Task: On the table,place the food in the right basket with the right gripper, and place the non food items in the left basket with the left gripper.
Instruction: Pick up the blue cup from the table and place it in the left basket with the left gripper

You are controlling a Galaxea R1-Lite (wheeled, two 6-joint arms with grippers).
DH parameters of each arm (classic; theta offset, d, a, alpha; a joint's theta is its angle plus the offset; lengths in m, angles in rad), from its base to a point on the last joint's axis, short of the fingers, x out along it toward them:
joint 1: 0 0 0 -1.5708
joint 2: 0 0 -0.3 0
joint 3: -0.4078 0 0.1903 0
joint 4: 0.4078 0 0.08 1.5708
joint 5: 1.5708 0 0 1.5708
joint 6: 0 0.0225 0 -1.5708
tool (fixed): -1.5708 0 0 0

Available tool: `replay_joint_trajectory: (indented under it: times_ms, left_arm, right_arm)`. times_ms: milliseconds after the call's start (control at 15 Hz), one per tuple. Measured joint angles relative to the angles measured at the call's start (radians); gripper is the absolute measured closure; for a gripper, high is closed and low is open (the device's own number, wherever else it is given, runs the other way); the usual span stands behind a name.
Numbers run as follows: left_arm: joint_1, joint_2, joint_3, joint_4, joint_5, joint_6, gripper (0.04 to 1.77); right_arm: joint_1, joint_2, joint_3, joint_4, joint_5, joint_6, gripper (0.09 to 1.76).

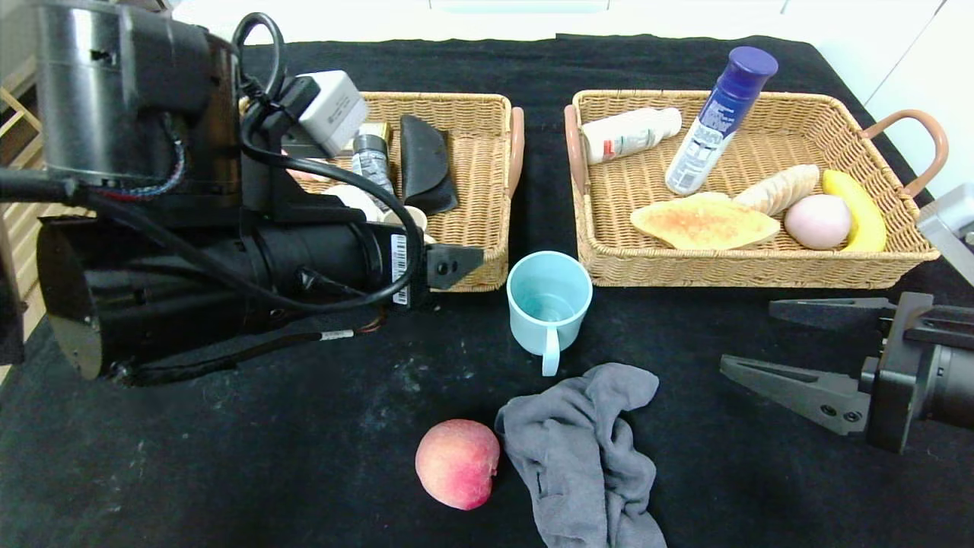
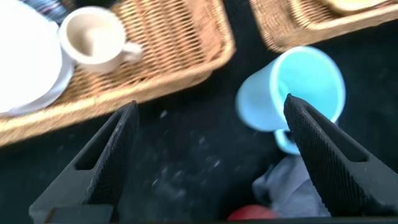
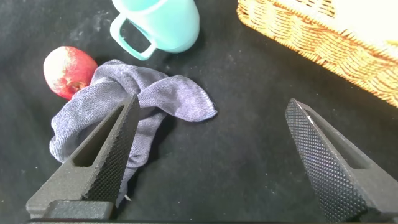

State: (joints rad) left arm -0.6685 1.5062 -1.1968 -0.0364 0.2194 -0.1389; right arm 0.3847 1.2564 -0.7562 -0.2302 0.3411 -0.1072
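A red-pink peach lies on the black table near the front, touching a crumpled grey cloth. A striped croissant rests in the right basket. My left gripper hangs open and empty over the table by the near edge of the left basket, beside a light blue cup. Off to the right of the cloth, my right gripper is open low over bare table, and the peach lies beyond the cloth.
The blue cup stands between the baskets' near corners. The right basket also holds a toast slice, a pink ball, a banana, a white bottle and a spray can. In the left basket are a white cup and dark items.
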Motion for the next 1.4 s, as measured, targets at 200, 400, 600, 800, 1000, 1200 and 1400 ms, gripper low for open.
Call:
replay_joint_trajectory:
  times_ms: [200,400,600,800,1000,1200,1400]
  left_arm:
    - [-0.067,0.070,-0.113,0.120,0.053,-0.008,0.12]
    - [-0.120,0.140,-0.184,0.149,0.083,-0.010,0.11]
    - [-0.136,0.184,-0.215,0.170,0.083,-0.013,0.11]
    - [-0.136,0.222,-0.253,0.173,0.084,-0.035,0.11]
    - [-0.133,0.254,-0.284,0.174,0.095,-0.044,0.11]
    - [-0.131,0.270,-0.288,0.172,0.099,-0.046,0.10]
    - [-0.130,0.284,-0.290,0.166,0.105,-0.052,0.10]
  right_arm:
    - [-0.006,0.000,0.000,0.000,0.000,-0.008,0.14]
    - [-0.010,-0.003,-0.001,0.000,-0.001,-0.009,0.14]
    - [-0.012,-0.014,-0.001,0.000,0.000,-0.009,0.14]
    - [-0.013,-0.019,-0.003,0.000,0.000,-0.009,0.14]
    - [-0.014,-0.021,-0.003,0.000,0.000,-0.009,0.14]
    - [-0.014,-0.021,-0.002,0.000,0.000,-0.009,0.14]
    - [-0.013,-0.020,-0.001,0.000,0.000,-0.009,0.14]
